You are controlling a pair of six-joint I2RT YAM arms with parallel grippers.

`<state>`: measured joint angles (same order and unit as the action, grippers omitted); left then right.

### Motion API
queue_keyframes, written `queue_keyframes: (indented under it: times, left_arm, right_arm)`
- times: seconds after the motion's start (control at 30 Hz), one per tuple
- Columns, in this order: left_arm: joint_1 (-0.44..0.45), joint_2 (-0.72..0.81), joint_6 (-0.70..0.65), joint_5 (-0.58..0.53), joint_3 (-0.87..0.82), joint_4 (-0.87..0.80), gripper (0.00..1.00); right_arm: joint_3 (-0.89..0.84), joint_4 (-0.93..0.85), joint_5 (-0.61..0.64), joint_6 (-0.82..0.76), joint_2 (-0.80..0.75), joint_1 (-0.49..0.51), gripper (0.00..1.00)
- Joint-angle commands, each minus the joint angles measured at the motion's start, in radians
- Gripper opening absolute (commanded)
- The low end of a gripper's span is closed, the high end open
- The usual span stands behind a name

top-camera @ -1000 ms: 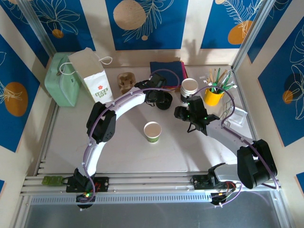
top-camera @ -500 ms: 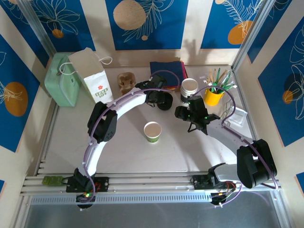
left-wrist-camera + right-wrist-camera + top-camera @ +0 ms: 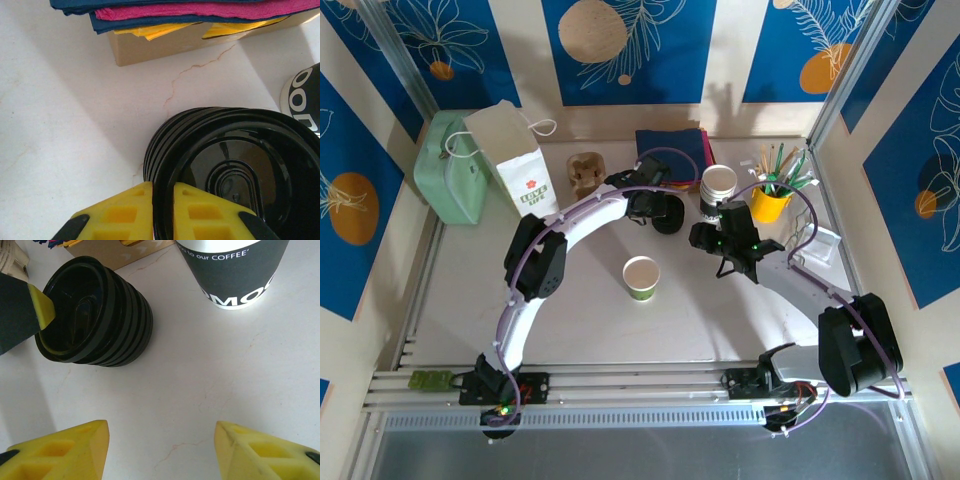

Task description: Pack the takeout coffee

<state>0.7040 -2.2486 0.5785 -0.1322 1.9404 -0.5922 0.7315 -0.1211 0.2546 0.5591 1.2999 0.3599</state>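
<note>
While the left hand reaches to the far side of the table, the small paper cup with an olive-green side stands alone near the table's middle, well apart from both hands. It is upright, with its long axis vertical and its open mouth facing straight up, showing a pale inside.

The left hand's yellow pads are drawn almost together, with the raised rim of the top lid pinched between them. That lid sits on a stack of round black plastic lids, which leans a little to one side. The right hand hovers just beside that stack, its yellow fingers spread wide over bare table, holding nothing.

Just beside the lids stands a stack of white paper cups with a dark printed sleeve. Behind them a pile of folded blue, pink and yellow cloths rests on a brown cardboard box. At the far left stand a white paper bag and a mint-green case, and at the far right a yellow pot of utensils.
</note>
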Motion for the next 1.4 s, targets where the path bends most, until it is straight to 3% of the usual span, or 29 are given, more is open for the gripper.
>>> queue_keyframes:
  times: [0.0,0.37,0.73,0.9,1.13,1.37]
  left_arm:
    - [0.014,0.034,-0.001,-0.001,0.026,-0.014,0.14]
    - [0.01,0.168,-0.038,-0.001,-0.05,-0.025,0.12]
    - [-0.041,0.424,-0.086,0.042,-0.228,-0.071,0.11]
    - [-0.094,0.57,-0.108,0.136,-0.294,-0.169,0.1]
    - [-0.191,0.745,-0.126,0.286,-0.38,-0.309,0.11]
    - [-0.244,0.851,-0.2,0.363,-0.426,-0.446,0.12]
  right_arm:
    - [0.004,-0.001,-0.018,0.017,-0.026,-0.006,0.58]
    - [-0.064,0.073,-0.037,-0.011,-0.136,-0.005,0.59]
    - [-0.102,0.146,-0.087,-0.165,-0.21,-0.007,0.62]
    - [-0.088,0.184,-0.227,-0.261,-0.251,0.004,0.62]
    - [0.002,0.143,-0.285,-0.397,-0.303,0.087,0.64]
    - [0.043,0.199,-0.296,-0.787,-0.326,0.301,0.65]
